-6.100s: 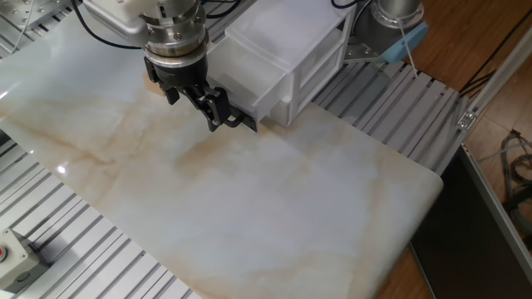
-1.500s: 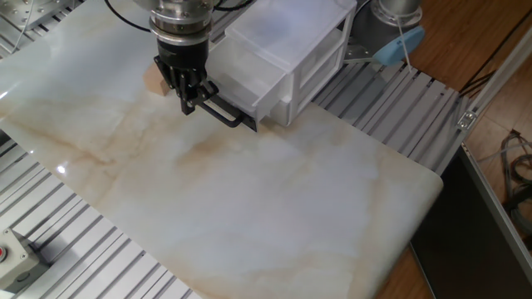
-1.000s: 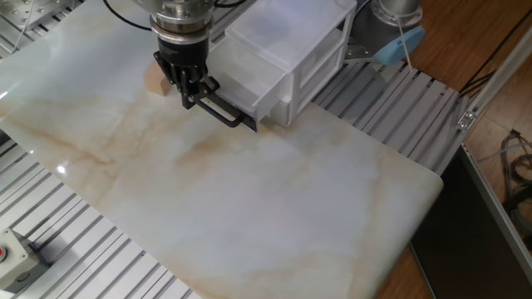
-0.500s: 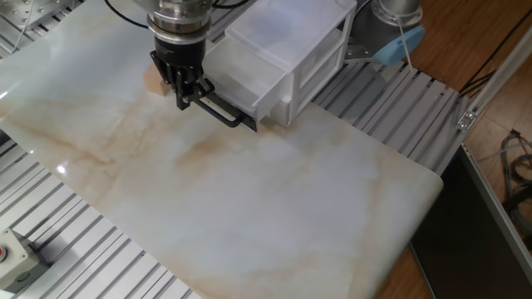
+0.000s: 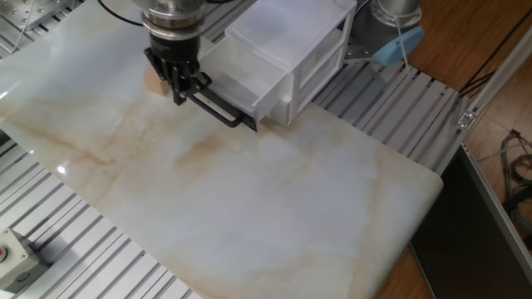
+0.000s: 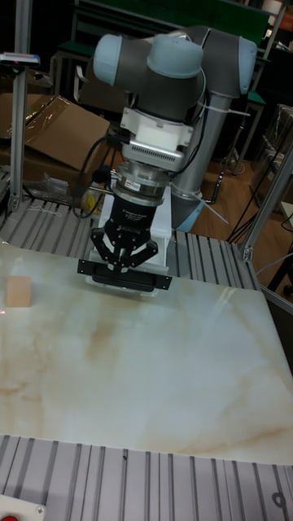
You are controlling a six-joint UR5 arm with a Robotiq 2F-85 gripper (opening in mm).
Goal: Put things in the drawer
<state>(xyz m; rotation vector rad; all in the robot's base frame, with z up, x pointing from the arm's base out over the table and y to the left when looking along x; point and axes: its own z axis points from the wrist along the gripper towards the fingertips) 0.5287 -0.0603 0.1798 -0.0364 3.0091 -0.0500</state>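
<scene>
The white drawer (image 5: 237, 90) sticks out from the front of its cabinet (image 5: 291, 50). Its long black bar handle (image 5: 223, 111) faces the table. My gripper (image 5: 179, 91) hangs at the left end of that handle, fingers pointing down and drawn together with nothing between them. In the tall fixed view the gripper (image 6: 123, 262) sits just above the handle (image 6: 155, 281). The tan wooden cube (image 6: 18, 291) rests on the table well to the left. In the fixed view the cube (image 5: 153, 81) peeks out behind the gripper's left side.
A marble-patterned tabletop (image 5: 249, 199) spreads in front of the cabinet. Ribbed aluminium rails (image 5: 391, 108) border it. A light-blue part (image 5: 397, 46) sits behind the cabinet at the right. Cables trail from the wrist.
Over the last seconds the gripper has slid left along the handle, toward the cube. The drawer, handle and cube have stayed put.
</scene>
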